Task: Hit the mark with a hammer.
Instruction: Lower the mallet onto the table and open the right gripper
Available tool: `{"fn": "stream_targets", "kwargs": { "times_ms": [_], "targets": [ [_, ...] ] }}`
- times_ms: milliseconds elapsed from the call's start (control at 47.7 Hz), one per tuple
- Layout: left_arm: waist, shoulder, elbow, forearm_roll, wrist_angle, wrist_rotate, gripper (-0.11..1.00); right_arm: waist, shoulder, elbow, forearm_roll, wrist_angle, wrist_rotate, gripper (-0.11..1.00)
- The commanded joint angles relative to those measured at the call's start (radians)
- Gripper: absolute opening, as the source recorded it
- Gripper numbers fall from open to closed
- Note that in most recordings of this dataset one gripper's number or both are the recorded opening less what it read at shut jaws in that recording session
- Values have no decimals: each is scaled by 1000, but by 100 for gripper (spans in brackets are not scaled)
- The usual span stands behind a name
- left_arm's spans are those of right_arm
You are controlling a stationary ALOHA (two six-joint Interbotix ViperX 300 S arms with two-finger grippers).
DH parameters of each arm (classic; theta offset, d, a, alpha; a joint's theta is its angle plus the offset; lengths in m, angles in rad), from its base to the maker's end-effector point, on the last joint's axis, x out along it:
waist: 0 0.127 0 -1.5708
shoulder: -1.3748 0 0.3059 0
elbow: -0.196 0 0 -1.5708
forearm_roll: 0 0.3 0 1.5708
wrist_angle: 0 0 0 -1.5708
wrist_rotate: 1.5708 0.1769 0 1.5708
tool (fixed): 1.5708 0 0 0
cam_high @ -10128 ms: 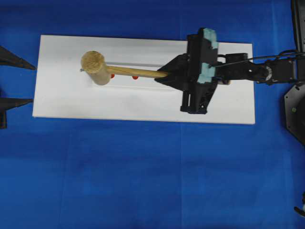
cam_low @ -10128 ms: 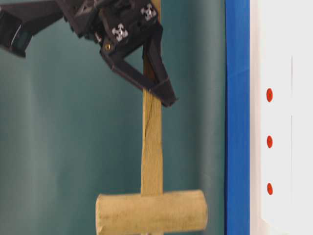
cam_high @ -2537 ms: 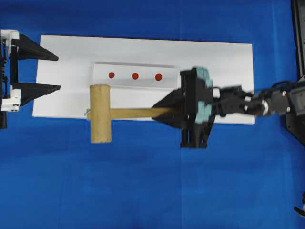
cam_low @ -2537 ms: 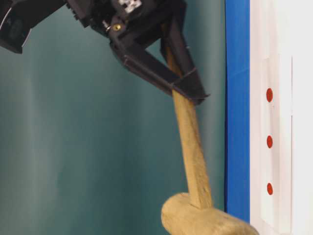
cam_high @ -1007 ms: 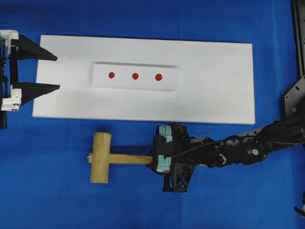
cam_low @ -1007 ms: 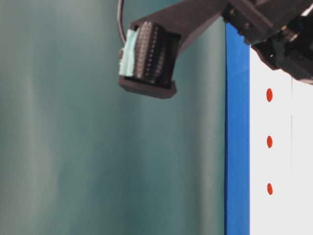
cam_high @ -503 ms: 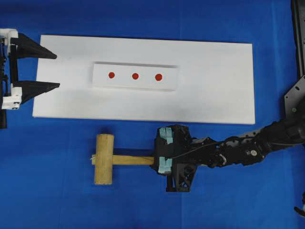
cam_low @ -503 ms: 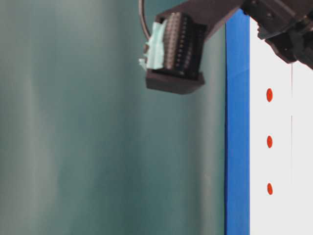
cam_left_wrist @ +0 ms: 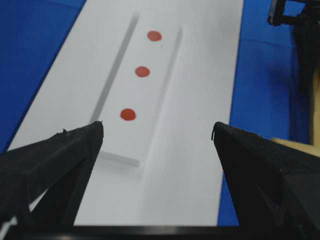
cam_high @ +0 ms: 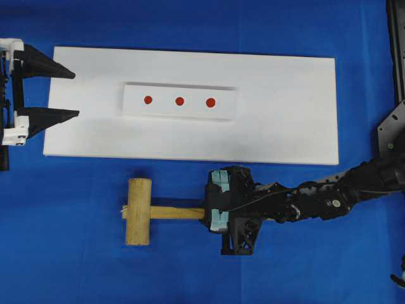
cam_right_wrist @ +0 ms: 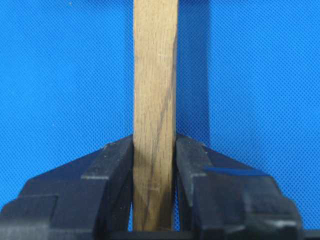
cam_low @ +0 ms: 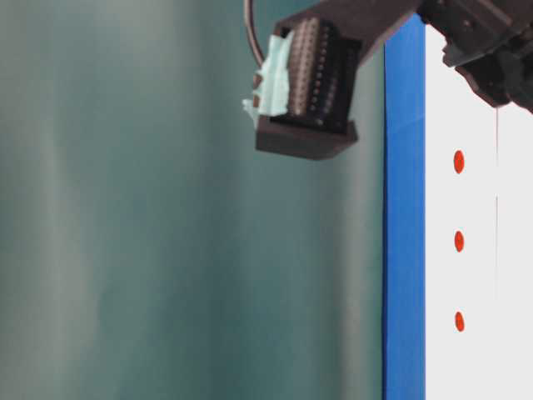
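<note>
Surface: a counter covered in bright blue, finely woven cloth point(cam_high: 190, 266). On it lies one flat rectangular white board point(cam_high: 285, 107), matte and smooth. No containers in view.

On the board sits one smaller raised white rectangular strip point(cam_high: 179, 101) bearing three round red dots point(cam_high: 180, 101) in a single row, evenly spaced. The left wrist view shows the same three dots point(cam_left_wrist: 142, 71) running away from the camera along the strip.

Task item: one light-wood mallet with a thick cylindrical head and a flat straight handle point(cam_high: 138, 211). It lies on the blue cloth just below the board's near edge, clear of the board, head to the left, handle point(cam_high: 174, 213) pointing right. Wood grain is visible along the handle point(cam_right_wrist: 154, 115) in the right wrist view.

Right gripper point(cam_high: 206, 213): black, clenched on the mallet's handle, one finger point(cam_right_wrist: 112, 167) pressed to each flat side. Pale green padding shows on the wrist housing.

Left gripper point(cam_high: 68, 94): black, two tapered fingers point(cam_left_wrist: 52, 152) spread wide, holding nothing, poised over the board's left end and facing the dotted strip.

The table-level view shows only the right arm's housing point(cam_low: 308, 87), the cloth edge and the dots.
</note>
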Motion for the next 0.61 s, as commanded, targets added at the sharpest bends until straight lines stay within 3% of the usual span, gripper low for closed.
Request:
{"fn": "stream_targets", "kwargs": {
  "times_ms": [0, 84, 231, 315, 461, 587],
  "targets": [
    [5, 3, -11, 0, -6, 0, 89, 2, -11, -5, -3, 3, -3, 10],
    [3, 3, -11, -2, -6, -2, 89, 0, -11, -6, -2, -2, -3, 26],
    [3, 3, -11, 0, -5, -3, 89, -5, -28, -9, -5, -12, -11, 71],
    [3, 2, -11, 0, 0, -2, 89, -6, -60, -8, -8, -14, -31, 90],
    [0, -9, -12, -2, 3, -2, 89, -11, -140, 0, -8, -9, -84, 80],
    [-11, -29, -11, 0, 5, 0, 89, -21, -218, 15, -8, -8, -143, 81]
  ]
}}
